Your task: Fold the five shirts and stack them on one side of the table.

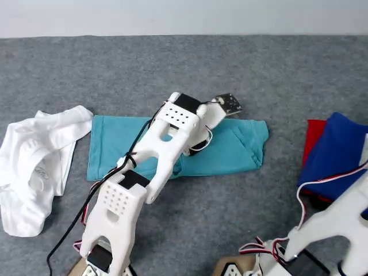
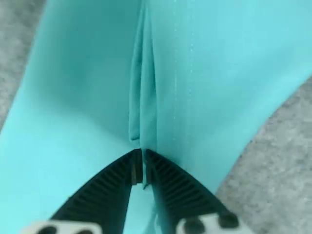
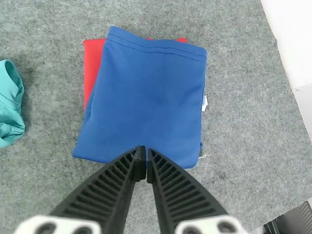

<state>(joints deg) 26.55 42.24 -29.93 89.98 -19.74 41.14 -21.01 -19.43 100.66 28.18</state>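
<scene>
At the middle of the grey tabletop, a teal shirt, spread flat in a wide folded band. Down on it, the left gripper, clenched on a raised pleat of the teal cloth. Off at one end, a crumpled white shirt, just beside the teal one. At the opposite end, a folded blue shirt stacked on a folded red shirt, apart from the teal one. Over the blue shirt's near edge, the right gripper, clenched with nothing pinched between its tips.
</scene>
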